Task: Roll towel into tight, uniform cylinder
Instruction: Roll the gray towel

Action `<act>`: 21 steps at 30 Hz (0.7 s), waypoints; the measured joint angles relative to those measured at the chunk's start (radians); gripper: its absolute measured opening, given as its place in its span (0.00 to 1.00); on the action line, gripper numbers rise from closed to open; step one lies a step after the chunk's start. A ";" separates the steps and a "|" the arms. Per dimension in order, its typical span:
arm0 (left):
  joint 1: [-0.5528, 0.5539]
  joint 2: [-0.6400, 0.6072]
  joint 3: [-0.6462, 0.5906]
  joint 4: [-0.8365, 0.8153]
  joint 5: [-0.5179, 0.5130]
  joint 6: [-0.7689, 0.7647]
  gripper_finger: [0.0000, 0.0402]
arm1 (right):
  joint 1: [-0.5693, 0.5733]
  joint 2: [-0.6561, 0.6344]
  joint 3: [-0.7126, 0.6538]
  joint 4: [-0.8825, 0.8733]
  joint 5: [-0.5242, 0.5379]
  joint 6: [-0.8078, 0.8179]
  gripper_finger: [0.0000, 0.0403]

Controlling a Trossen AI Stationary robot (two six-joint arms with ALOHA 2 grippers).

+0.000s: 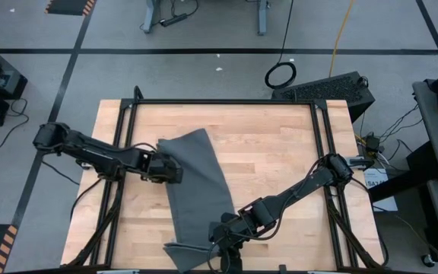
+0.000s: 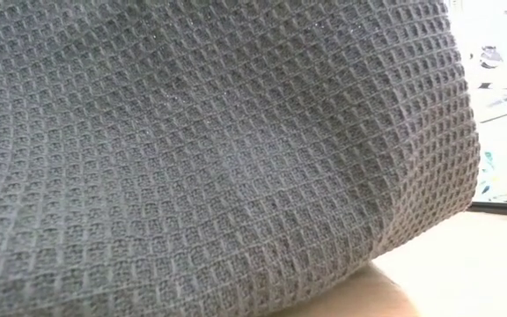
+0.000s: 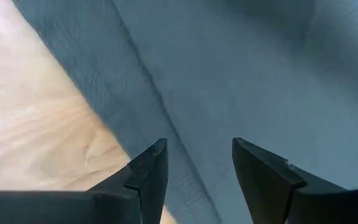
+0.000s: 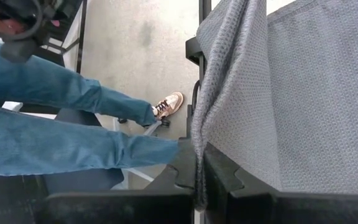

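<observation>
Left claw [image 1: 175, 172]: sits at the towel's left edge, towards the far end of the cloth. In the left wrist view its fingers [image 3: 148, 171] stand partly apart above the cloth with nothing between them. It looks placed there to pin or catch that edge so the cloth does not slide while the other arm works, though that is a judgement.

Towel [image 1: 196, 186]: lies as a long dark grey strip slanting across the middle of the desk [image 1: 280, 152], flat at the far end and lifted at the near end. It is not yet a roll; no cylinder shows anywhere. In the low view the waffle weave [image 2: 218, 150] fills almost the whole picture, so the near end hangs close in front of that camera.

Right claw [image 1: 223, 242]: at the desk's near edge, closed tight on the towel's near end. The right wrist view shows a fold of cloth [image 4: 219, 118] pinched between the fingers and rising from them. Holding that end up likely prepares it to be turned over as the first wrap.

Person: jeans-clad legs [image 4: 55, 124] and a shoe show on the floor off the desk's near edge, well clear of both arms.
</observation>
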 joint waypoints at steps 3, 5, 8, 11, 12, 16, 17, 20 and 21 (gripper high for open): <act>-0.014 0.034 0.000 0.030 0.020 -0.001 0.45 | 0.000 0.000 0.000 0.000 -0.001 0.002 0.00; -0.024 0.045 0.000 0.074 0.019 -0.001 0.45 | 0.000 0.000 0.000 0.000 -0.002 0.008 0.00; -0.032 0.067 0.000 0.101 0.016 -0.018 0.45 | 0.000 0.000 0.000 0.000 -0.003 0.008 0.00; -0.032 0.094 0.000 0.100 0.017 -0.017 0.43 | 0.000 0.000 0.000 0.000 -0.003 0.008 0.00; -0.032 0.102 0.000 0.100 0.018 -0.014 0.41 | 0.000 0.000 0.000 0.000 -0.003 0.008 0.00; -0.032 0.107 0.000 0.099 0.023 -0.002 0.34 | 0.000 0.000 0.000 0.000 -0.005 0.015 0.00; -0.032 0.108 0.000 0.099 0.023 -0.001 0.33 | 0.000 0.000 0.000 0.000 -0.006 0.020 0.00; -0.032 0.116 0.000 0.099 0.013 0.010 0.29 | 0.000 0.000 0.000 0.000 -0.006 0.025 0.00; -0.032 0.123 0.000 0.099 0.008 0.010 0.28 | 0.000 0.000 0.000 0.000 -0.006 0.026 0.00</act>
